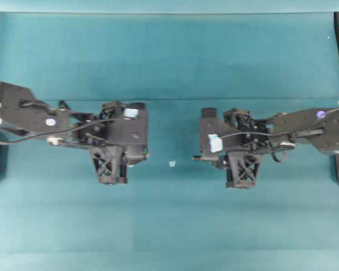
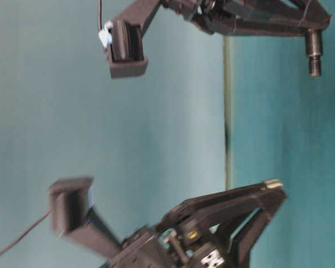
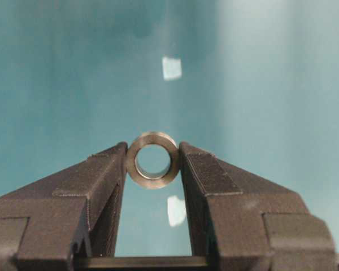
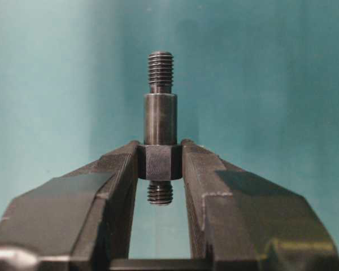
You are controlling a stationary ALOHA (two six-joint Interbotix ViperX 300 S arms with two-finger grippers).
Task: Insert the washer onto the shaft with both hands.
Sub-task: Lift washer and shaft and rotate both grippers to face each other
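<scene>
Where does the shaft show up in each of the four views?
Overhead: shaft tip pokes left from the right gripper, centre.
Table-level: top right, shaft hanging from the right gripper's tips.
Left wrist: not in view.
Right wrist: centre, upright shaft clamped at its wide collar.
Shared landmark: teal table.

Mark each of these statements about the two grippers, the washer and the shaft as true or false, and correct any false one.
1. The left gripper holds the washer between its fingertips. True.
2. The washer is already threaded over the shaft. False: the two parts are apart, each in its own gripper.
3. The right gripper clamps the shaft at its wider middle section, with a threaded end sticking out beyond the fingers. True.
4. The shaft lies on the table. False: it is held in the right gripper.
5. A small pale chip lies on the table between the two arms. True.
</scene>
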